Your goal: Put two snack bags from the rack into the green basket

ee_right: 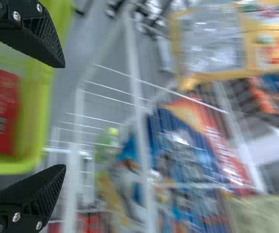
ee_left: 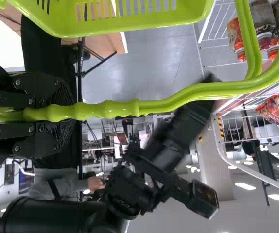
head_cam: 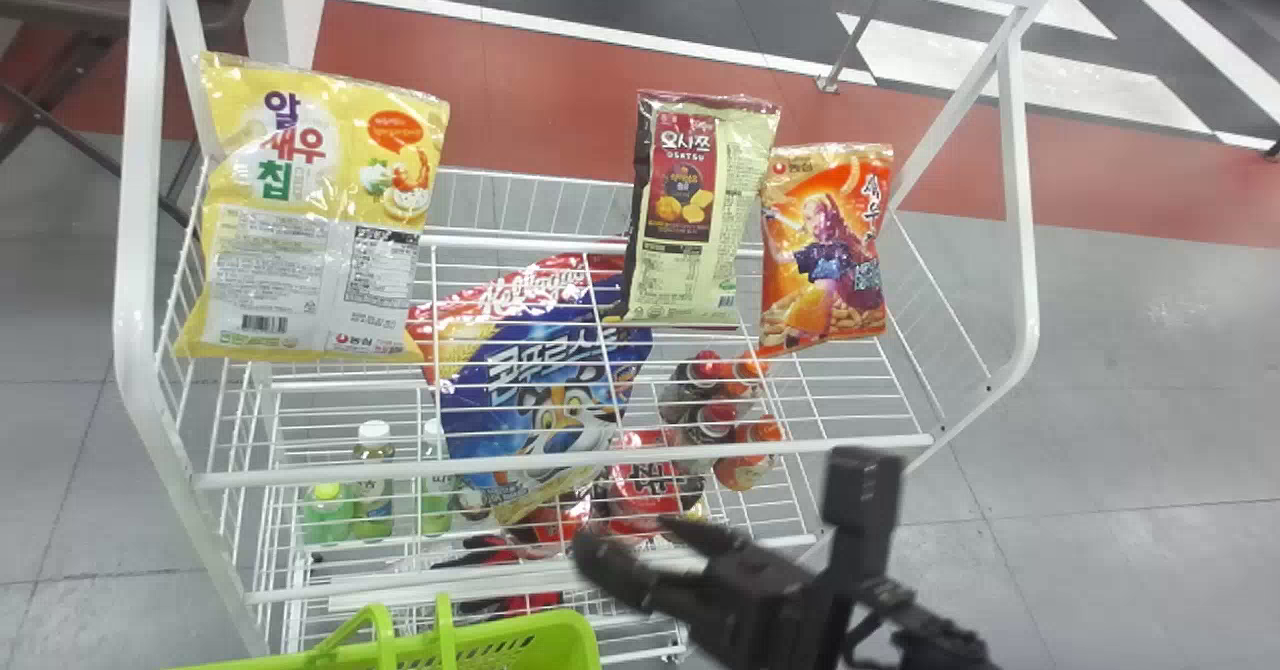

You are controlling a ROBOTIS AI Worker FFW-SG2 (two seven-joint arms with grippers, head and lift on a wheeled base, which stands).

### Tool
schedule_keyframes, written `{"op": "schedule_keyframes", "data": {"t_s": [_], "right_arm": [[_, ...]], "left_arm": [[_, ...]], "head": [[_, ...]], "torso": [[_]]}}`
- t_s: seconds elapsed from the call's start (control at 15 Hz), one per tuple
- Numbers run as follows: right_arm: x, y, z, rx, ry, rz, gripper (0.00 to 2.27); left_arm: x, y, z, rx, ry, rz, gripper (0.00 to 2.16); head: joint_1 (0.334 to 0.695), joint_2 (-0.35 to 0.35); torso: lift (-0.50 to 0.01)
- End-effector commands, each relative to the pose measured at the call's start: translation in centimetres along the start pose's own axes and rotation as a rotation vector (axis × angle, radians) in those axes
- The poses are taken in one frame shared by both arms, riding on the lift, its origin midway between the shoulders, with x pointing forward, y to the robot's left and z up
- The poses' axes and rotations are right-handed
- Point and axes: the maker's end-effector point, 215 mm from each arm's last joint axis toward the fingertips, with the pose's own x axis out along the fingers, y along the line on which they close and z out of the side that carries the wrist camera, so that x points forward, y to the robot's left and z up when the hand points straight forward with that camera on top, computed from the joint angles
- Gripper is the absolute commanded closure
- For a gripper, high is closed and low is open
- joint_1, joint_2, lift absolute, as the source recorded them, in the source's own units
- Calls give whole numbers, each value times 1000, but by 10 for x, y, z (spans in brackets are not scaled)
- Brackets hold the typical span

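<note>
Clamped with left hand (ee_left: 64, 114) on handle (ee_left: 130, 108) of green basket (head_cam: 510, 640), with red bag (ee_right: 1, 109) inside. Apart at right hand (ee_right: 64, 116), near front of rack (head_cam: 141, 200) — could bump bar (head_cam: 350, 471) if too low. Could drop basket from slippery pinch.

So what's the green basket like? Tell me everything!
The bright green basket looks like shiny plastic, with rows of slots through its wall and long, curvy green handle bars with a bumpy grip. It is in front of the white wire rack, by the head view's bottom edge. The left gripper is shut on the handle bars, and a red packet with yellow print lies inside.
</note>
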Motion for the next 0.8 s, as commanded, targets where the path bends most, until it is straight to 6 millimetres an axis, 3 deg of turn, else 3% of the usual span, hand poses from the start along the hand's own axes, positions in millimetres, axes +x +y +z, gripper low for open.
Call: {"op": "schedule_keyframes", "data": {"t_s": [0.0,0.2,0.4,0.53,0.73], "right_arm": [[-6,-44,68,-57,-218,-80,56],[-13,-91,134,-132,-402,-173,56],[-11,-124,191,-215,-522,-238,56],[5,-143,211,-251,-516,-284,56],[19,-194,228,-233,-486,-371,56]], "left_arm": [[0,0,-2,-2,4,2,2138],[3,2,-6,-1,20,11,2138],[4,3,-7,0,31,18,2138],[4,3,-7,1,38,22,2138],[3,3,-8,2,52,23,2138]], "head": [[695,-350],[695,-350],[695,-350],[695,-350],[695,-350]], "torso": [[-7],[-7],[-7],[-7],[-7]]}}
